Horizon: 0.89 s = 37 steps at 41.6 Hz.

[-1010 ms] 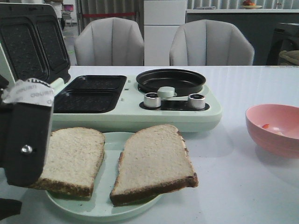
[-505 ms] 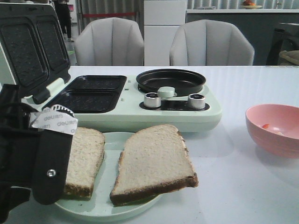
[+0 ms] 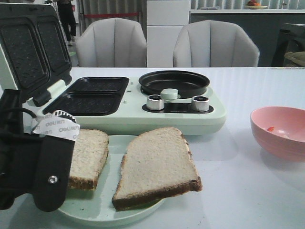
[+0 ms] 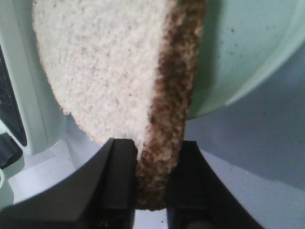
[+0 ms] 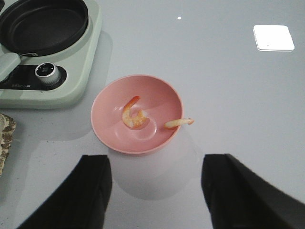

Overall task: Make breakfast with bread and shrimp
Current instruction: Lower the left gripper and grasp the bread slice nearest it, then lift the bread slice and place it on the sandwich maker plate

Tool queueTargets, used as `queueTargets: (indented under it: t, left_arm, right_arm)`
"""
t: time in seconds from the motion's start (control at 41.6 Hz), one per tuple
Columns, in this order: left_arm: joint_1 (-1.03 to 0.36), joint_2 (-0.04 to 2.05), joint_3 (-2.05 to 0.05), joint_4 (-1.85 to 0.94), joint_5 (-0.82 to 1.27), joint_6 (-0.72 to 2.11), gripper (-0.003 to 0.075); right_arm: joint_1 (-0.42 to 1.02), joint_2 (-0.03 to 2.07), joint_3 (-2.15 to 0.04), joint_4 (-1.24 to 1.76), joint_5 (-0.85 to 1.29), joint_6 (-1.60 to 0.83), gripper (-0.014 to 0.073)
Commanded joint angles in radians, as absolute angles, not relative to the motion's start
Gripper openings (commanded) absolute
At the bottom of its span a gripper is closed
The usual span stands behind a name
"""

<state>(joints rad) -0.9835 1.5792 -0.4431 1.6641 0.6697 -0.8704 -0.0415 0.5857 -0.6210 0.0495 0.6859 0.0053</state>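
Since a second ago the left gripper [image 4: 143,183] has moved right and clamped the crust edge of the left bread slice [image 3: 88,157], lifting it slightly off the pale green plate [image 3: 107,210]; the right gripper [image 5: 155,191] hangs open above the pink bowl [image 5: 107,129] holding shrimp [image 5: 133,117]; the second slice [image 3: 157,167] lies on the plate.

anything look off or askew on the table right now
Only the right bread slice: its near corner juts over the plate rim. The left slice is tilted because the left gripper pinches its crust. Nothing spilled.
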Motion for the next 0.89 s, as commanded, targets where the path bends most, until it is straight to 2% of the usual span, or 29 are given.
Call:
queueTargets:
  t: [0.0, 0.12, 0.361, 0.529, 0.721, 0.866]
  left_arm:
    - [-0.989, 1.555, -0.46, 1.678, 0.738, -0.905, 0.0147]
    - [-0.99, 1.529, -0.46, 1.678, 0.776, -0.937, 0.0098]
    - [-0.99, 1.374, -0.503, 1.715, 0.934, -0.937, 0.0101]
    - [-0.99, 1.275, -0.552, 1.86, 1.008, -0.937, 0.0101]
    - [-0.934, 1.266, -0.688, 1.86, 0.967, -0.937, 0.0101]
    - [-0.815, 1.318, -0.818, 1.86, 0.798, -0.93, 0.0101]
  right_arm:
    - [-0.044, 0.594, -0.654, 0.051, 0.621, 0.0, 0.052]
    - [-0.044, 0.594, -0.654, 0.051, 0.621, 0.0, 0.052]
    - [-0.044, 0.594, -0.654, 0.051, 0.621, 0.0, 0.052]
    - [-0.044, 0.594, -0.654, 0.051, 0.621, 0.0, 0.052]
    - [-0.044, 0.594, -0.654, 0.051, 0.621, 0.0, 0.052]
    - [-0.044, 0.594, -0.654, 0.051, 0.621, 0.0, 0.052]
